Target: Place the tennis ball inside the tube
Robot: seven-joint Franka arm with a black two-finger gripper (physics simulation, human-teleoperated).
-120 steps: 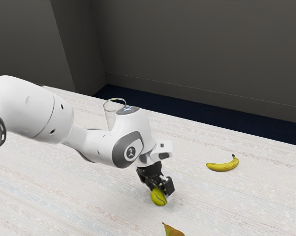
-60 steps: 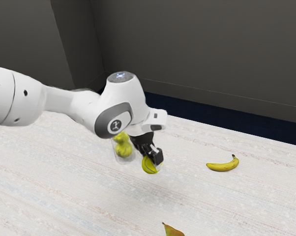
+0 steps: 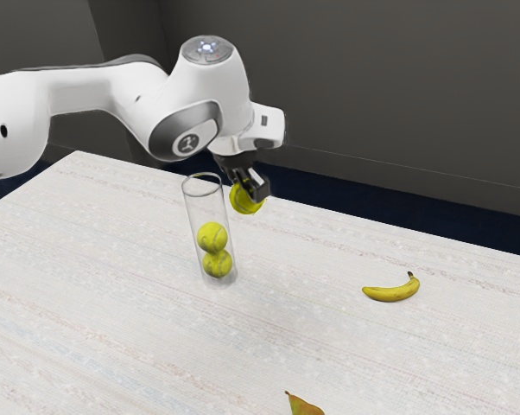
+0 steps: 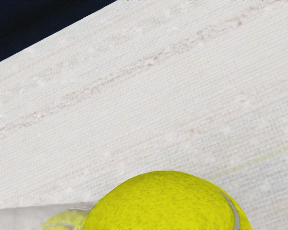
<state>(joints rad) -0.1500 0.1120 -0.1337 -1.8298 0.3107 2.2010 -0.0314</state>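
Yellow tennis ball clamped in our gripper, prob. mid-transfer. Next we ctr. it above clear tube, then lower & release.

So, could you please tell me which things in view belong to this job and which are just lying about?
Part of the job:
my gripper
held tennis ball
clear tube
upper ball and lower ball inside the tube

Just lying about:
banana
pear, partly in view

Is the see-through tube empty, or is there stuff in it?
It isn't empty: the clear, tall cylindrical tube holds two fuzzy yellow-green tennis balls, the upper one stacked above the lower one.
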